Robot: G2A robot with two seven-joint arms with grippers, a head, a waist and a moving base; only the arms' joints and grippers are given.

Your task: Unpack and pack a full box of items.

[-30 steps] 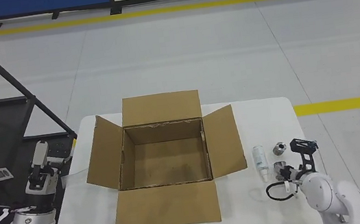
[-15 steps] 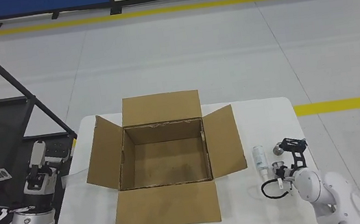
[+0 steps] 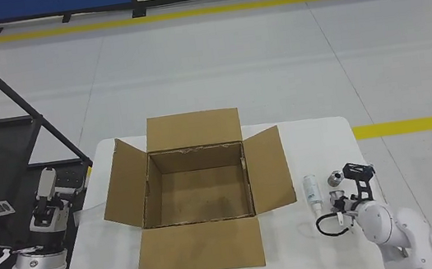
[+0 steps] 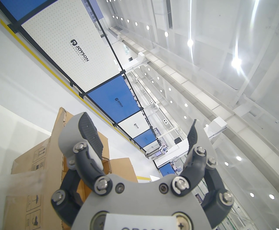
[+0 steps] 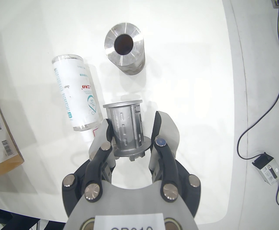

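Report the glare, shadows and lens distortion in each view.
Top view: even light, with only the inside of the open brown cardboard box shaded. Left wrist view: the ceiling lamps flare into streaks, and straight beams bow. Right wrist view: the white table glares, its edge curves, and the bored steel cylinder shows bright highlights.

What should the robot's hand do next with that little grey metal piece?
Probably lift the slotted metal part with the right gripper and carry it to the box. Its fingers sit on either side of the part, and the cardboard box stands open and empty, ready for packing.
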